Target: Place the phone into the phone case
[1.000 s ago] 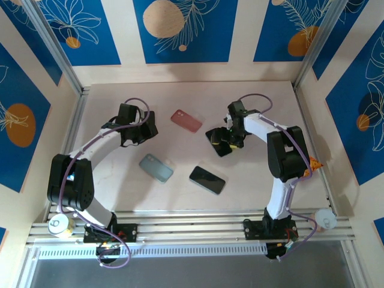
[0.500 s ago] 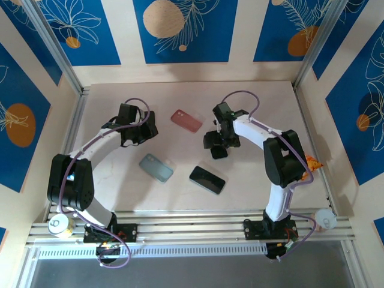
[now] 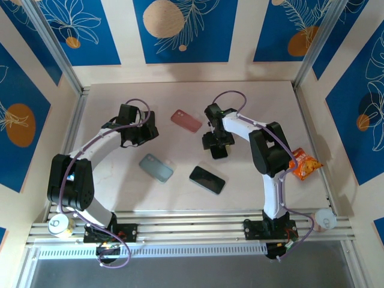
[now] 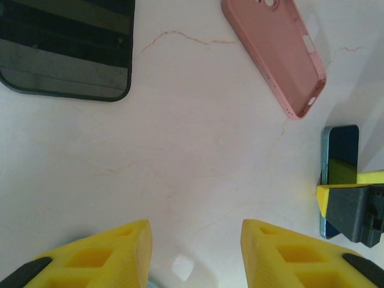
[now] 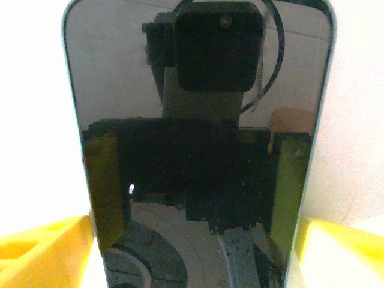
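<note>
The right gripper (image 3: 215,144) hangs over the middle of the surface (image 3: 258,99), its jaws open around the phone (image 3: 219,151); in the right wrist view the yellow fingers (image 5: 42,252) stand beside both long edges of the phone (image 5: 198,90), whose dark glass faces the camera and mirrors the gripper. The pink phone case (image 3: 186,120) lies flat just to the far left of that gripper, apart from the phone; the left wrist view shows the case (image 4: 276,54) hollow side up, with the blue-edged phone (image 4: 339,156) beside it between the other arm's open fingers. The left gripper (image 3: 141,131) sits left of the case with jaws released and holding nothing, their yellow fingers (image 4: 105,258) spread over bare surface. A black phone (image 3: 207,179) and a grey-teal phone-shaped piece (image 3: 156,167) lie nearer; an orange snack bag (image 3: 303,165) lies at the right.
</note>
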Robot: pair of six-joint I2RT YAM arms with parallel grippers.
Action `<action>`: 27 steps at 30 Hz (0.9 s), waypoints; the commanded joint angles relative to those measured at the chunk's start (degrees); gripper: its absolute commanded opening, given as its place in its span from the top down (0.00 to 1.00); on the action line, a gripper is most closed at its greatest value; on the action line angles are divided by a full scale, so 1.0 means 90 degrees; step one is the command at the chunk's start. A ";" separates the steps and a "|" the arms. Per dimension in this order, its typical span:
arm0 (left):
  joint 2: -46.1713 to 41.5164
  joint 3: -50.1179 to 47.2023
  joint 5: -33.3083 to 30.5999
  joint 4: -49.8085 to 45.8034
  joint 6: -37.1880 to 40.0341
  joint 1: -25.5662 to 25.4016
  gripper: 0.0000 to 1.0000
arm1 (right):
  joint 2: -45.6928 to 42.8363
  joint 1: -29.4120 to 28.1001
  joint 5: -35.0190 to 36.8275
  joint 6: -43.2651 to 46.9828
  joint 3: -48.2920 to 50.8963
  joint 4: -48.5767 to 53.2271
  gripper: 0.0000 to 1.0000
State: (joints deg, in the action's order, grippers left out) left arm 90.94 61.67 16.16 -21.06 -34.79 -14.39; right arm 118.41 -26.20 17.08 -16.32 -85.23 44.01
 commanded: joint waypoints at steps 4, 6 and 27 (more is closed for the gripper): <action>-0.0012 0.0144 0.0269 0.0042 0.0160 -0.0192 0.57 | 0.0346 -0.0076 0.0120 0.0116 -0.0019 0.0171 0.27; 0.0041 0.0134 0.0254 0.0093 0.0126 -0.0259 0.58 | 0.0360 -0.0104 0.0193 0.0156 0.0044 0.0126 0.34; 0.1306 0.0987 0.1237 0.0764 0.0422 -0.1130 0.54 | -0.1302 -0.0443 -0.0465 0.1370 0.0476 -0.0182 0.47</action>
State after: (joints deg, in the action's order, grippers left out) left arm 100.40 67.24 22.96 -15.16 -33.23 -22.68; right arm 110.04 -29.28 15.79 -6.37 -80.53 41.60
